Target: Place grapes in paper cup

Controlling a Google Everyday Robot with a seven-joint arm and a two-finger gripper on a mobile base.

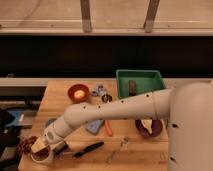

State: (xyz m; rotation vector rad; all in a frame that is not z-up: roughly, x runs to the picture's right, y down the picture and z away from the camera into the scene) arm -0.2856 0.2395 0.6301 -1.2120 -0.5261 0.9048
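Observation:
The grapes (26, 144), a dark purple-brown bunch, are at the table's front left corner. They sit right beside the left of my gripper (40, 147). The gripper hangs at the end of the white arm, which reaches down from the right. Directly under the gripper stands the paper cup (41, 158), cream-white and partly hidden by it. Whether the grapes are in the gripper's hold does not show.
An orange bowl (79, 93) with an egg-like ball stands at the back. A green bin (140, 81) is at the back right and a brown bowl (149, 128) at the right. A blue cloth (94, 126), an orange stick (108, 128), a black tool (88, 149) and a blue-grey cup (50, 122) lie mid-table.

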